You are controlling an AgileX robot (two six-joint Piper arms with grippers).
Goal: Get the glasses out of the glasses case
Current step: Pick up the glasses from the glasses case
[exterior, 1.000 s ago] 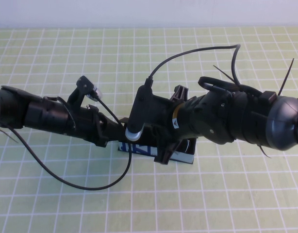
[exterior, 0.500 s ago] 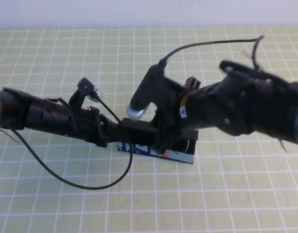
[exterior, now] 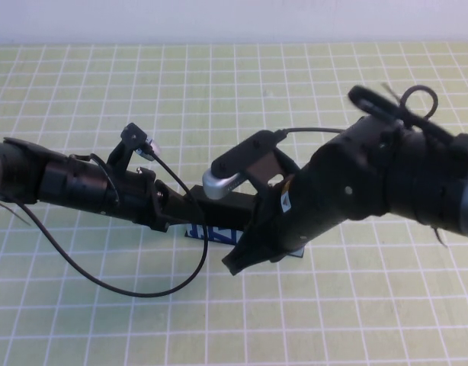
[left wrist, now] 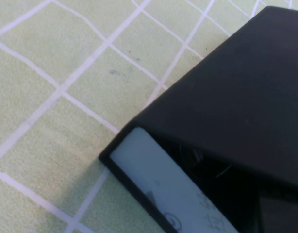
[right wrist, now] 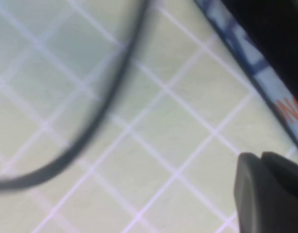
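Note:
The glasses case lies at the table's middle, its light-blue printed front facing me and its black lid raised. My left gripper reaches in from the left and is shut on nothing beside the lid's left end. In the left wrist view the lid stands above the light-blue front. My right gripper hangs just in front of the case, pointing down and left, shut and empty. In the right wrist view its fingertips meet above the mat, beside the case's blue front. The glasses are hidden.
A black cable from the left arm loops over the green gridded mat in front of the case; it also shows in the right wrist view. The right arm's bulk covers the case's right half.
My right gripper has come up off the case and swung toward me, now pointing down in front of it. The left arm and the lid have not moved.

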